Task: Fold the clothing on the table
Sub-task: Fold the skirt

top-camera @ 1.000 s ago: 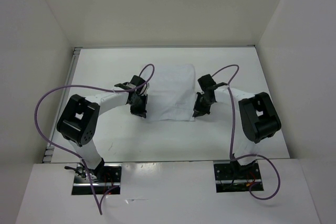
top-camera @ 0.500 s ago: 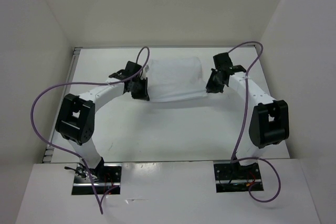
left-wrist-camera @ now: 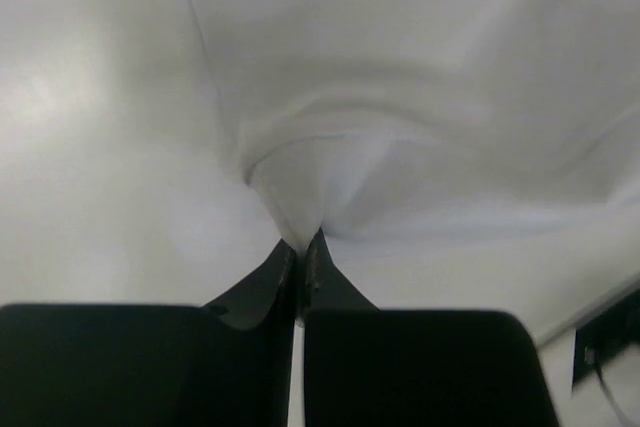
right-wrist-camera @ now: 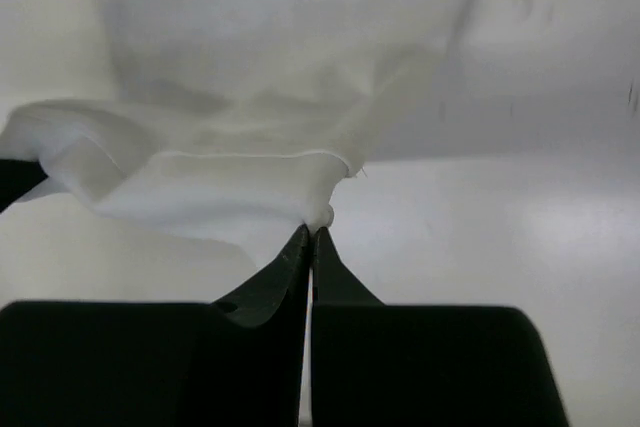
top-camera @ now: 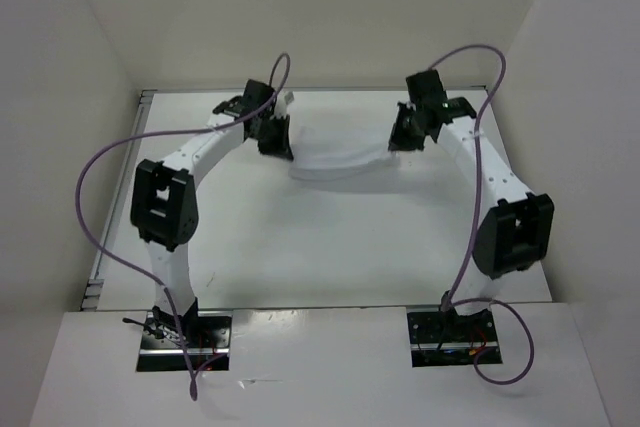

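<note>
Though the top view hides the grip, wrist views show left gripper point(left-wrist-camera: 301, 245) and right gripper point(right-wrist-camera: 311, 234) each pinching clothing point(left-wrist-camera: 400, 97) just ahead, table point(right-wrist-camera: 520, 247) beneath.

Your arms, both reaching far
Left gripper point(top-camera: 272, 137) and right gripper point(top-camera: 403, 137) clamped on the clothing point(top-camera: 340, 150), seemingly raised.

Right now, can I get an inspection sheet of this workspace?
Surface: table, white and glossy.
Job's things: clothing, white, at the far side, raised at two corners and sagging between them.
Clutter: nothing seen.
Jaws: left jaws shut on clothing; right jaws shut on clothing.
Cables: purple cables, two long loops, clear of the clothing.
Surroundings: white walls on three sides.
</note>
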`<state>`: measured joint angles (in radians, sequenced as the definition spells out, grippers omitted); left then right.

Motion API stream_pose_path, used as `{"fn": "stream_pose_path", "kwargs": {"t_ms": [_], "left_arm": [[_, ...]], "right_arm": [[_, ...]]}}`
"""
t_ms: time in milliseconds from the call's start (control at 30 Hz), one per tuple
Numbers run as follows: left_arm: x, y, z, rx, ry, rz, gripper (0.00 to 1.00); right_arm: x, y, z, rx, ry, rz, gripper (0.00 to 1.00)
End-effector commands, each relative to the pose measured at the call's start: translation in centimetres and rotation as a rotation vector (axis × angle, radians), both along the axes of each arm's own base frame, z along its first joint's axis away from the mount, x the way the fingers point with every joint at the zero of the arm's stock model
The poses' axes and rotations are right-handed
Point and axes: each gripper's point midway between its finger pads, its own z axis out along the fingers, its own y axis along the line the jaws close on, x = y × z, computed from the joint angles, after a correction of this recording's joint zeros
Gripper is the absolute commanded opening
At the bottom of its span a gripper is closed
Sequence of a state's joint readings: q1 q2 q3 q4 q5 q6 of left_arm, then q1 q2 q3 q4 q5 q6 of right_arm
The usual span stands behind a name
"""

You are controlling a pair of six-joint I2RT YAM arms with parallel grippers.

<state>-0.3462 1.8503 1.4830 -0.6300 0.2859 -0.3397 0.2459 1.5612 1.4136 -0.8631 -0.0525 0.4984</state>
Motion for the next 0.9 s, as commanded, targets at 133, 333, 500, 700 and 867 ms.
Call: {"fn": "stream_pose_path", "kwargs": {"t_ms": [133,333,500,700,867], "left_arm": [[14.7,1.5,18.2,-0.202,-0.456,0.072,0.00],[12.5,3.7,32.2,-0.312,-0.738,0.033,0.00],[9.2,3.5,27.4,-0.346,-0.639,0.025,0.00],[0.7,4.3,10.7,-0.294,-0.258,0.092,0.00],[-8.7,4.0,3.5,-0.287,-0.004,0.089,0.00]], "right_arm": [[14.1,-4.2,19.7,-0.123,-0.560,-0.173,0.00],[12.0,-5.4,27.9,-0.135,-0.716,-0.163,0.00],[10.3,-3.7,19.5,-0.169,-0.478,-0.067,0.00],[1.1,-0.6,3.8,-0.030,-0.106,0.085,0.00],[-10.1,1.8,-5.8,0.080,0.213,0.178,0.00]]}}
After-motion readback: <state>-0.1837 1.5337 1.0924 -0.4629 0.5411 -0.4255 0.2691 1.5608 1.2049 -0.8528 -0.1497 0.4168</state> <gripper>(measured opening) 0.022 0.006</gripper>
